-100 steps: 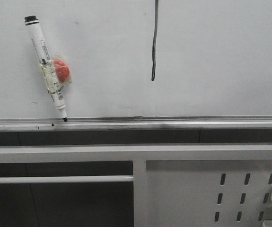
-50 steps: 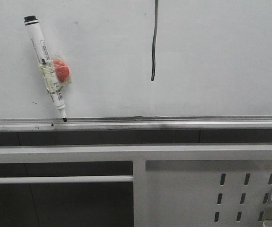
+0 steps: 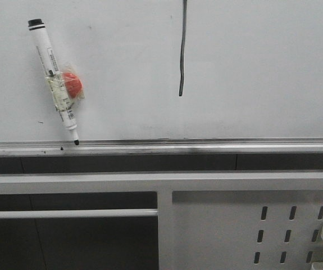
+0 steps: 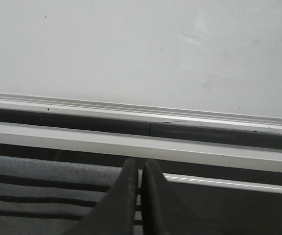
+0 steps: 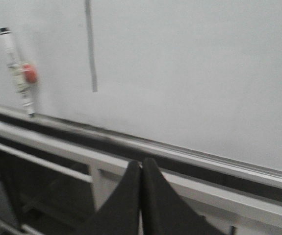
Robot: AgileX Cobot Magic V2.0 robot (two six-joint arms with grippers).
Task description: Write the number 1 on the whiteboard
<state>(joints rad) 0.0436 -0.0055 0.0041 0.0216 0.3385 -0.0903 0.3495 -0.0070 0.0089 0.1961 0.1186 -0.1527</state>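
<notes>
While the stroke for the number 1 (image 3: 182, 50) already stood black on the whiteboard (image 3: 262, 67), running from the top edge of the front frame down to just above mid-height with a slight curve at its lower end, almost nothing had shifted over the last second — the marker (image 3: 54, 79) at the upper left of the frame had crept only a touch up and to the left. It hung tilted against the board, cap end up, its tip just above the silver rail (image 3: 206, 147), with a red lump (image 3: 72, 84) taped to its middle. Neither arm showed in the front view. In the wrist views the left gripper (image 4: 140, 169) and the right gripper (image 5: 141, 169) each had their fingers pressed together with nothing between them — both well back from the board. The right wrist picture was blurred, which suggested that arm was moving. Judged from this, the writing looked done and the marker put away.
</notes>
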